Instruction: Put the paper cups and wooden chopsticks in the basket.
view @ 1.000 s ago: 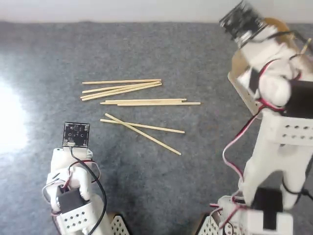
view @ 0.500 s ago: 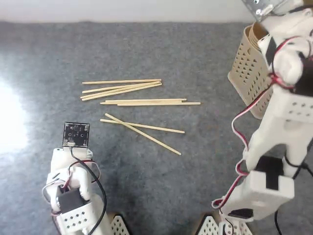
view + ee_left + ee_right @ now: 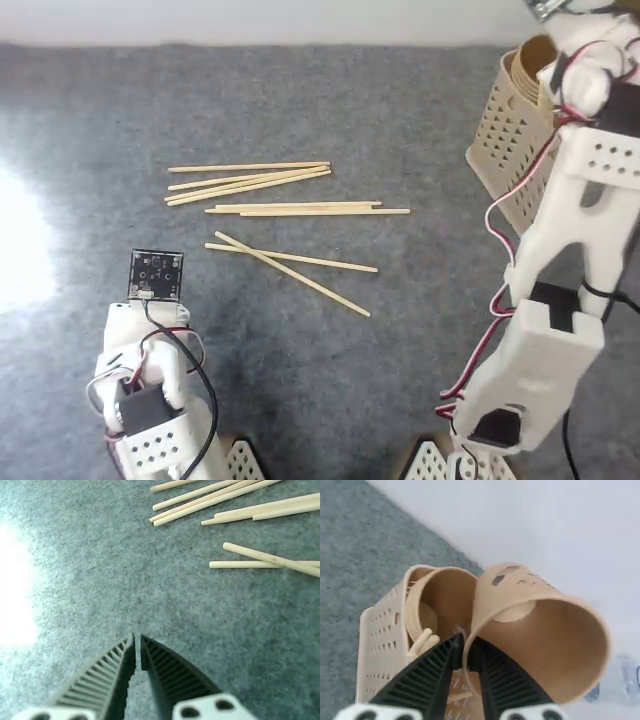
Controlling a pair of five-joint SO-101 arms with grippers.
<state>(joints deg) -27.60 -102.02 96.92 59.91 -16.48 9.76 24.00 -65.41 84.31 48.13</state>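
Several wooden chopsticks [image 3: 290,207] lie scattered on the grey carpet, and their ends show as chopsticks [image 3: 235,500] in the left wrist view. My left gripper [image 3: 137,647] is shut on nothing, low over bare carpet short of them. My right gripper [image 3: 465,652] is shut on the rim of a brown paper cup [image 3: 540,630], tilted on its side above the basket [image 3: 377,645]. Inside the basket sit another paper cup [image 3: 440,600] and some chopstick ends [image 3: 424,639]. In the high view the right arm [image 3: 585,170] stretches over the basket [image 3: 505,140] at the far right.
The left arm [image 3: 150,380] rests at the near left. A pale wall [image 3: 520,520] runs behind the basket along the carpet's far edge. A bright glare patch [image 3: 20,240] lies on the carpet at the left.
The right arm has swung up and toward the far right corner, uncovering the basket and the cup inside it. The left arm and the chopsticks have stayed put.
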